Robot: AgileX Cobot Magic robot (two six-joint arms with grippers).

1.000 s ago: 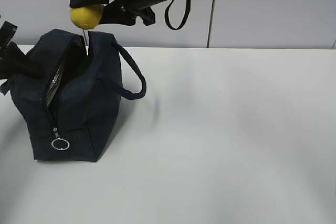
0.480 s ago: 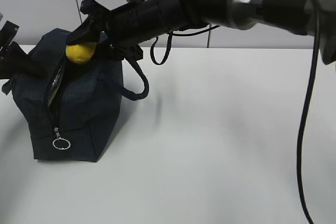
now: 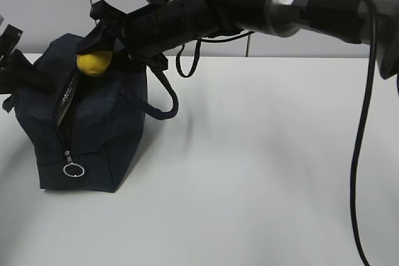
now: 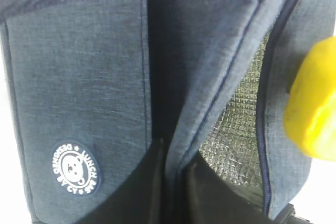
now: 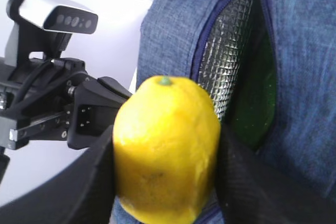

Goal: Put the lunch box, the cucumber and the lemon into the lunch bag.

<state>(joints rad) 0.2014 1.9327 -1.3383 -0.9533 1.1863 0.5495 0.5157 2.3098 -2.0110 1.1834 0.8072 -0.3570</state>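
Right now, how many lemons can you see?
1. The lemon sits between the right claw fingers, at the lunch bag opening. More may hide inside the bag.

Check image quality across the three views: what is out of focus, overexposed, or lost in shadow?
Exterior view: sharp and evenly lit, but the right arm reads as near-black silhouette, and the lunch bag casts a soft shadow. Left wrist view: the lemon at the right edge is blurred and the bottom lies in deep shadow. Right wrist view: the lemon is close and slightly soft; the background is blown out white.
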